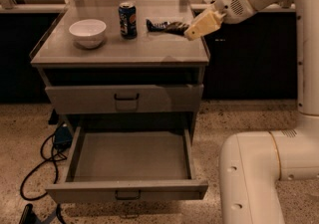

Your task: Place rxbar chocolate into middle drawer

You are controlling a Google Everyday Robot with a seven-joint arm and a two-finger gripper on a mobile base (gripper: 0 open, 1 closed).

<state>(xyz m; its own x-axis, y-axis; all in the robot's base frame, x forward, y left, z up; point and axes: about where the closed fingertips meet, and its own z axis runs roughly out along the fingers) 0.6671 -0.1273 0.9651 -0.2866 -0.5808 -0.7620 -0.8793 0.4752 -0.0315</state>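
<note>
Rxbar chocolate (180, 28) looks pinched in the narrow jaws of the gripper (189, 32), raised over the counter (149, 51) beside the dark packet (158, 25), with the middle drawer (129, 157) pulled open below to receive it.

A white bowl (87, 33) and an upright blue soda can (128, 20) stand apart on a grey tabletop (149, 51), with a flat dark packet (155, 24) lying right of the can. The end effector (192, 31) hangs over the tabletop's right front. Below, the upper drawer (124, 98) is closed. A black cable (35, 168) loops across the speckled floor (239, 118).
</note>
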